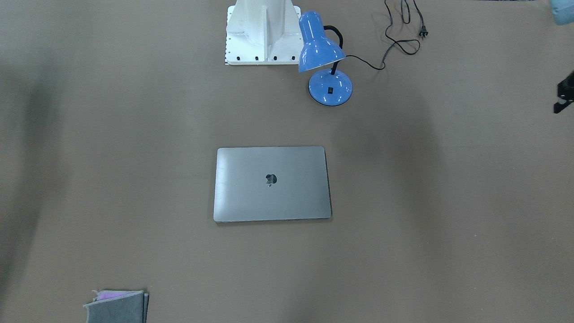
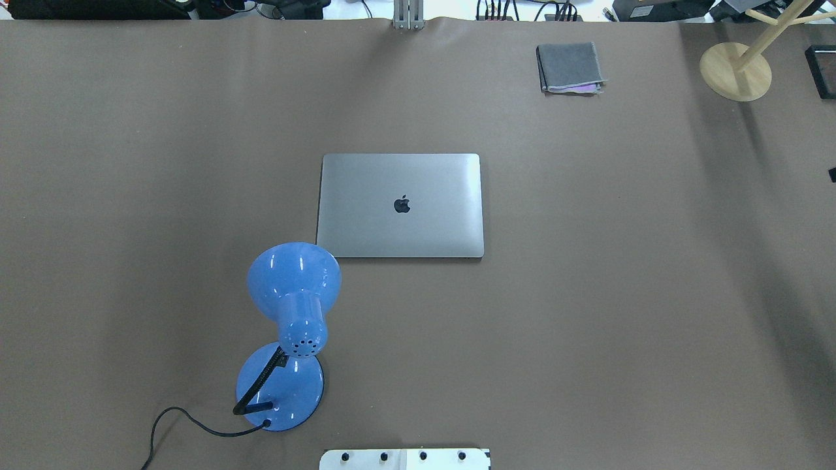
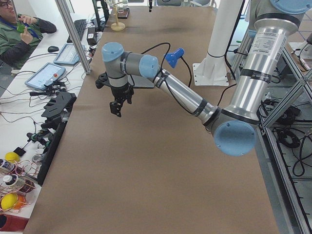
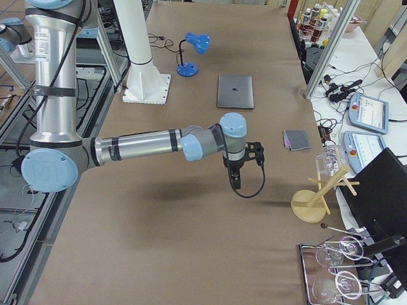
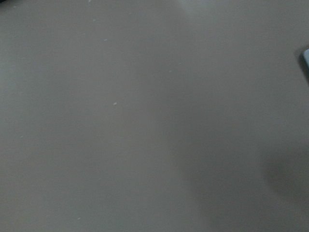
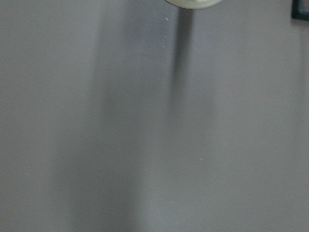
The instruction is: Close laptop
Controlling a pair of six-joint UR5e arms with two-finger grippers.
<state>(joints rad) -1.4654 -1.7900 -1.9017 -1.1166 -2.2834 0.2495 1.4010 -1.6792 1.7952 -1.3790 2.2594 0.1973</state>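
Hanging over the brown table (image 2: 588, 313) at the robot's left end, the left gripper (image 3: 117, 108) is pointing straight down above bare tabletop. It's only really showing from the side camera, but its fingers are spread wide open.

Moving right in the overhead view, a glossy blue metal desk lamp (image 2: 294, 281) is standing near the robot's white base plate (image 2: 405, 459), round foot sitting flat, with its thin black cord (image 2: 196, 425) trailing off toward the near edge.

Next up, the slim grey-silver metal laptop (image 2: 401, 225) is lying flat in the middle of the table, lid fully down and the dark apple logo facing up. From above the lamp's shade is looking like it's covering the laptop's near-left corner, but the front camera is showing the two apart. Both grippers are sitting well apart from the laptop.

Further right, a small folded grey cloth (image 2: 569, 65) is resting by the far edge, and a pale wooden stand with a round base (image 2: 735, 70) is standing in the far right corner. The right gripper (image 4: 236, 184) is hovering near that stand, fingers pointing down. Same deal, side camera only, can't tell whether they're spread or pinched.
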